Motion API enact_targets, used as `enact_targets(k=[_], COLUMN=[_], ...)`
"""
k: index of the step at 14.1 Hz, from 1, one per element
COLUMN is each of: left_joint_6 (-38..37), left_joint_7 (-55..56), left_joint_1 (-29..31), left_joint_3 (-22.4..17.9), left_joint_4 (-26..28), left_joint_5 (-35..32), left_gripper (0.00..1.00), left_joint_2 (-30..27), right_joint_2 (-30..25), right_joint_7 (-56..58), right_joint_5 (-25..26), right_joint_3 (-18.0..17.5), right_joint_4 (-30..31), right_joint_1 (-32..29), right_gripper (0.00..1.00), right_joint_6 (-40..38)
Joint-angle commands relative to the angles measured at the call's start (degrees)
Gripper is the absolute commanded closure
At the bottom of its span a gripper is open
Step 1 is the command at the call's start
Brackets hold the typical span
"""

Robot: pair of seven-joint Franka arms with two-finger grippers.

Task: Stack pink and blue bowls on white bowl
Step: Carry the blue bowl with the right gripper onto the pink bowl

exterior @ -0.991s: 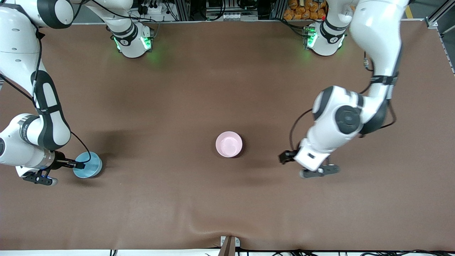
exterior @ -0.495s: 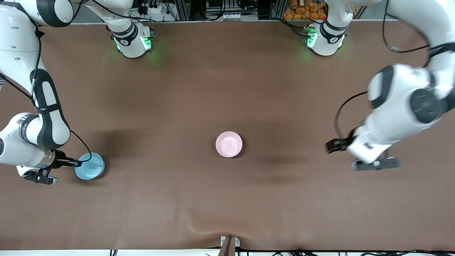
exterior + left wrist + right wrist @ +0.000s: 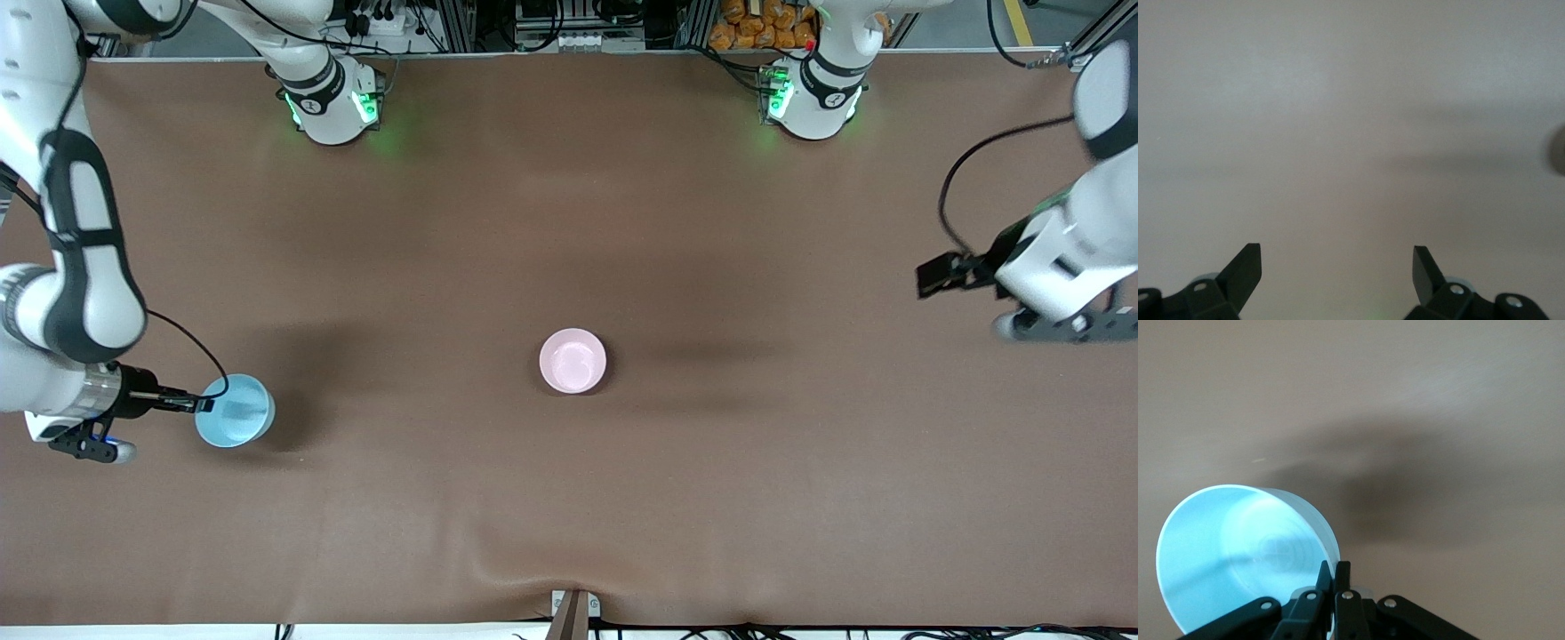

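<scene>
The pale pink bowl [image 3: 573, 360] stands upright in the middle of the table. The white bowl does not show in any view. My right gripper [image 3: 203, 404] is shut on the rim of the light blue bowl [image 3: 236, 422] at the right arm's end of the table. One finger is inside the rim and one outside. In the right wrist view the blue bowl [image 3: 1238, 553] hangs tilted from the gripper [image 3: 1335, 568], over its shadow on the mat. My left gripper [image 3: 1067, 326] is open and empty at the left arm's end. The left wrist view shows only its fingertips [image 3: 1248, 263] over bare mat.
A brown mat [image 3: 569, 222] covers the table. The two arm bases [image 3: 333, 98] stand along the edge farthest from the front camera. A small bracket [image 3: 573, 613] sits at the middle of the nearest edge.
My left arm has swung away from the pink bowl to the left arm's end of the table. My right gripper has carried the blue bowl a little toward the middle and up.
</scene>
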State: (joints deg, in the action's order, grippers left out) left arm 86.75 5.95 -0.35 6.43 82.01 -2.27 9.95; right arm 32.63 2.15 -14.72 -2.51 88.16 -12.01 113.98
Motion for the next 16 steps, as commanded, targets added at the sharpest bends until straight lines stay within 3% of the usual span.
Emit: enact_targets(k=[1,5,8,13,16], left_joint_6=[-3.60,-8.25,-8.62,-1.95,-0.54], left_joint_7=[-0.94,-3.23,-3.23,-5.07,-5.07], left_joint_1=[-0.17,-0.96,-0.79,-0.88,-0.70], left_joint_3=[-0.89,-2.91,-3.00,-4.06,-4.15], left_joint_4=[0.25,0.86,4.20,3.77,3.77], left_joint_5=[0.69,0.95,1.74,1.92,1.92], left_gripper=[0.00,0.00,0.00,0.00,0.00], left_joint_2=[-4.13,-9.93,-13.10,-10.91,-10.56], right_joint_2=[-5.11,-8.28,-8.72,-7.85,-6.09], right_joint_7=[-8.79,-22.86,-35.16,-52.92,-57.69], right_joint_5=[-3.56,-3.56,-3.56,-2.95,-2.95], right_joint_3=[-0.39,-0.30,-0.30,-0.22,-0.13], right_joint_4=[1.40,2.02,1.67,2.02,3.24], right_joint_1=[3.73,13.30,19.81,32.55,37.22], right_gripper=[1.00,1.00,1.00,1.00,1.00], right_joint_6=[-3.67,-4.91,-4.21,3.77,9.31])
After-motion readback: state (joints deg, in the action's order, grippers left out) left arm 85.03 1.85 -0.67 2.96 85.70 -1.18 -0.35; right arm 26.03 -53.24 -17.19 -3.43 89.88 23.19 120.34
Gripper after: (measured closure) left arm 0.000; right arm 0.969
